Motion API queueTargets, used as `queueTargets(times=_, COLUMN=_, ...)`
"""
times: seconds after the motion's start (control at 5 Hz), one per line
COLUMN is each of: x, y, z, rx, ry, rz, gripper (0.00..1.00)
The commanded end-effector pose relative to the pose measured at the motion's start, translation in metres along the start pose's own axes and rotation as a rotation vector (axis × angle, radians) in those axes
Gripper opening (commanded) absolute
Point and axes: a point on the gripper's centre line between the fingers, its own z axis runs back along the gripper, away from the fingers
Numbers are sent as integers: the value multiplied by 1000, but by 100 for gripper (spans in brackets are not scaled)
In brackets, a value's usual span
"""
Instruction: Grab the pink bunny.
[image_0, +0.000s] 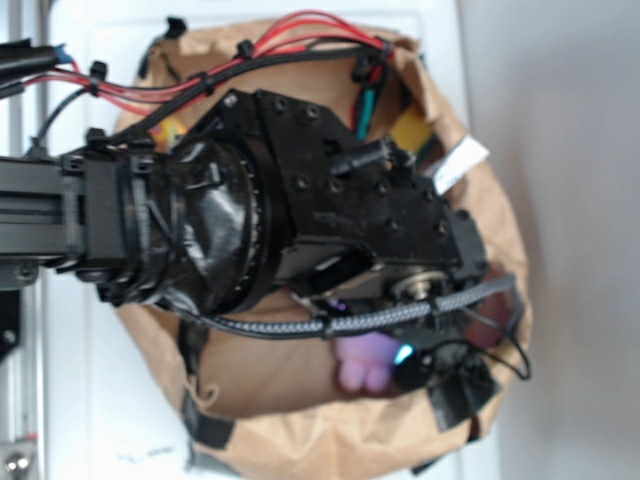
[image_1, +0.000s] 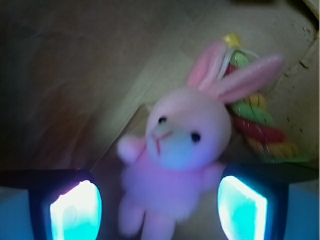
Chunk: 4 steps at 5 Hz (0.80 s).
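The pink bunny (image_1: 177, 150) lies face up on brown paper, ears pointing to the upper right. My gripper (image_1: 159, 207) is open around it. The two glowing cyan pads (image_1: 75, 210) stand to either side of its body and legs, with a gap on each side. In the exterior view only the bunny's lower body (image_0: 365, 362) shows, beneath the black arm. My gripper (image_0: 372, 340) is low over it, and one pad glows cyan beside the plush.
A multicoloured twisted rope toy (image_1: 255, 117) lies right behind the bunny's ears. An open brown paper (image_0: 290, 380) bag stands on a white surface. The bulky black arm with red and black cables (image_0: 300, 40) covers most of the bag.
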Motion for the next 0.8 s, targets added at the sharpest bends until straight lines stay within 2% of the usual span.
queueTargets(times=0.0, x=24, y=-10, z=-11, rx=60, ry=-118, rz=-48, gripper=100)
queueTargets(times=0.2, x=30, y=-5, z=-15, rx=112, ry=-139, rz=-64, gripper=100)
queueTargets(times=0.4, x=31, y=-3, z=-13, rx=116, ry=-147, rz=-73, gripper=0)
queueTargets(times=0.6, x=31, y=-2, z=-5, rx=124, ry=-148, rz=-129, gripper=0)
